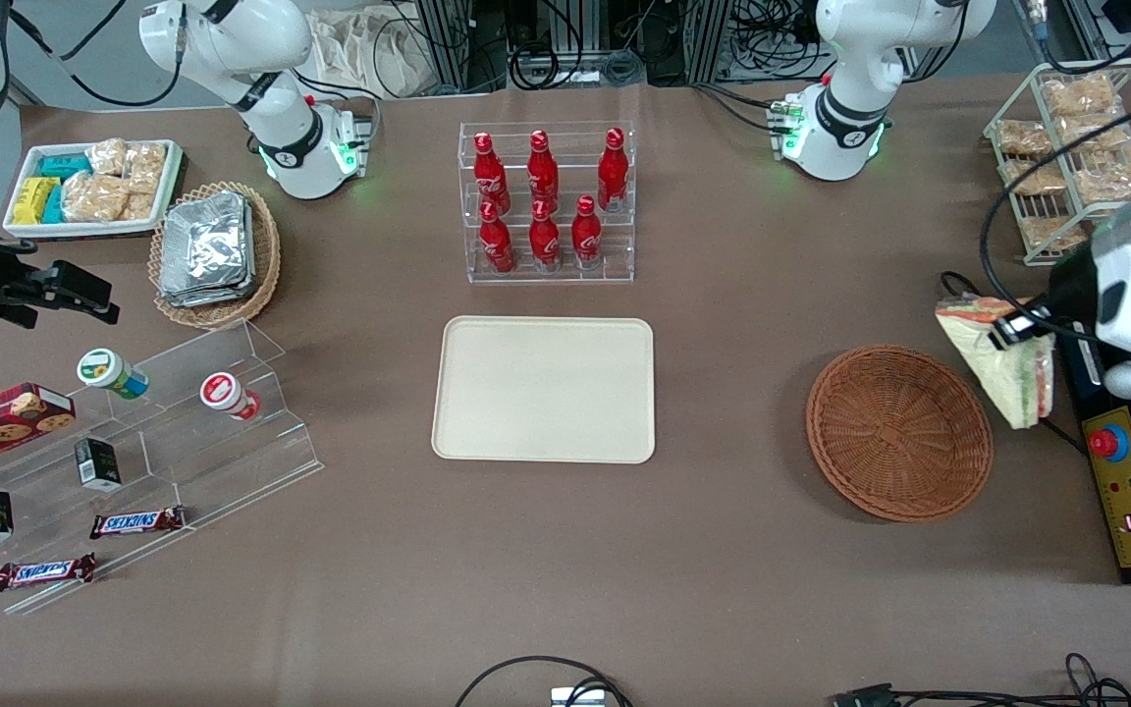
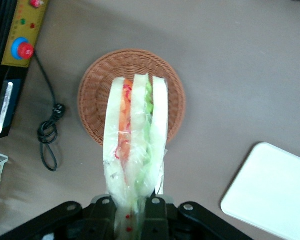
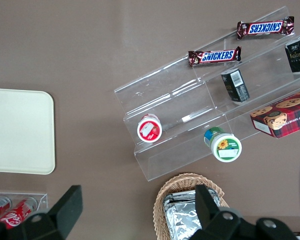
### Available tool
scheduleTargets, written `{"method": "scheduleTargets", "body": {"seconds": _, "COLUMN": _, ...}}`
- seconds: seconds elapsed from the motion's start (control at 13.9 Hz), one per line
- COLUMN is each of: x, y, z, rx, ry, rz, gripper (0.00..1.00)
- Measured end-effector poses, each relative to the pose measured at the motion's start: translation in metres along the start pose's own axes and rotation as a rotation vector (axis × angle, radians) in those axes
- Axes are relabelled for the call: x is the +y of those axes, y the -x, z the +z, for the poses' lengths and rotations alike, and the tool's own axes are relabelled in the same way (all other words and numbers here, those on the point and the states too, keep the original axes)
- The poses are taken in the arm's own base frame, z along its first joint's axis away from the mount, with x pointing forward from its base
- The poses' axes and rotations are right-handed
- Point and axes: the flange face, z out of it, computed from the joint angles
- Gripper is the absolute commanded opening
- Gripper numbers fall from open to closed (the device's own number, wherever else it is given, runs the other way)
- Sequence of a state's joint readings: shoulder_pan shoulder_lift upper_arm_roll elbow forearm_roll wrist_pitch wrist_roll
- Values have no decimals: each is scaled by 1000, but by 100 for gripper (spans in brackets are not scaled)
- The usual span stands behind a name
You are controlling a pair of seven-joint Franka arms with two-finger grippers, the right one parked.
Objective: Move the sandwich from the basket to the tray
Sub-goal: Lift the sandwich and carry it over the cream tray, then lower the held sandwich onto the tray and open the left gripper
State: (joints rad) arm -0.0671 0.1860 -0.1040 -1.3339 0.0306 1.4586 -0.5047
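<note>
The sandwich [image 1: 1002, 363], a wrapped white-bread wedge with orange and green filling, hangs from my left gripper [image 1: 1015, 329], which is shut on it high above the table at the working arm's end. The reddish-brown wicker basket [image 1: 899, 430] sits below it and is empty. In the left wrist view the sandwich [image 2: 134, 145] hangs from the gripper [image 2: 132, 210] over the basket [image 2: 95, 97]. The cream tray [image 1: 544, 389] lies at the table's middle, toward the parked arm from the basket; its corner shows in the left wrist view [image 2: 270, 192].
A rack of red bottles [image 1: 546, 201] stands farther from the front camera than the tray. A control box with a red button [image 1: 1130, 496] and a wire rack of snack packs [image 1: 1066, 147] sit at the working arm's end. A clear stepped shelf [image 1: 134, 452] lies at the parked arm's end.
</note>
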Motion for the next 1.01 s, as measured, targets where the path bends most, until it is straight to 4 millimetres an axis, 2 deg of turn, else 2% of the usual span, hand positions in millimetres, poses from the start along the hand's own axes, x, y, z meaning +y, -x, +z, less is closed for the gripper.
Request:
{"method": "scheduleTargets", "body": {"seconds": 0.29, "x": 88, "y": 61, "z": -6, "rx": -2, "ry": -6, "rz": 156, "gripper": 0}}
{"method": "scheduleTargets", "body": {"seconds": 0.5, "x": 165, "y": 113, "z": 17, "rx": -19, "ry": -24, "rz": 244, "gripper": 0}}
{"method": "scheduleTargets", "body": {"seconds": 0.72, "x": 238, "y": 148, "z": 68, "rx": -33, "ry": -36, "rz": 315, "gripper": 0}}
{"method": "scheduleTargets", "body": {"seconds": 0.86, "x": 278, "y": 153, "z": 118, "rx": -37, "ry": -29, "rz": 350, "gripper": 0}}
{"method": "scheduleTargets", "body": {"seconds": 1.01, "x": 313, "y": 147, "z": 177, "rx": -26, "ry": 4, "rz": 366, "gripper": 0}}
